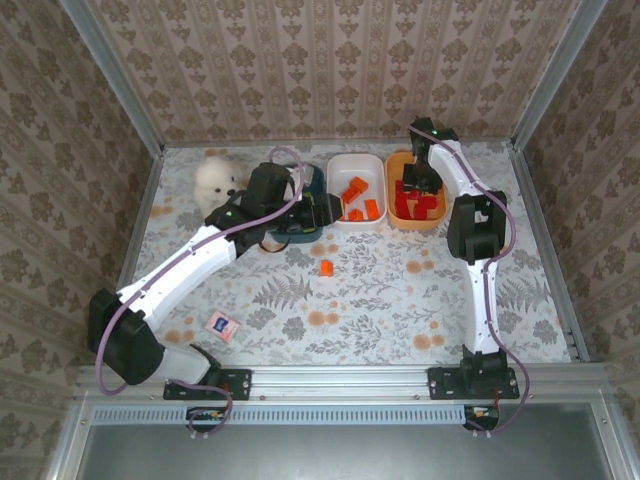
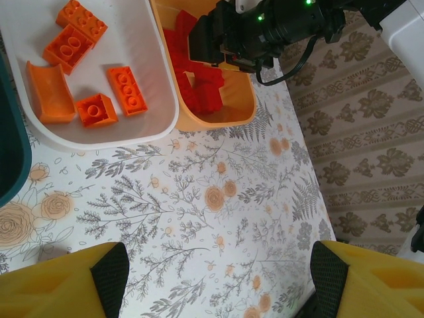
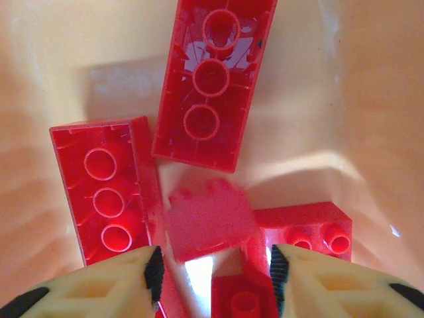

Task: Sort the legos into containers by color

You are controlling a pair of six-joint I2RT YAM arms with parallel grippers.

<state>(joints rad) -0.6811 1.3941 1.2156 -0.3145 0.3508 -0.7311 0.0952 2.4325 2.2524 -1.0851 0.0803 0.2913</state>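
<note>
Floral table (image 1: 400, 300). Right gripper (image 3: 213, 260) inside orange tub (image 1: 415, 227), fingers parted; blurred red brick (image 3: 209, 222) just off tips, above red bricks (image 3: 103, 192). Left gripper (image 2: 218, 278) spread, empty, near white tub (image 2: 132, 139). Orange brick (image 1: 326, 267) loose on table.

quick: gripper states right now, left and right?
Left gripper: open, holding nothing.
Right gripper: open over the orange tub; the blurred red brick at its tips looks loose, not gripped.
</note>
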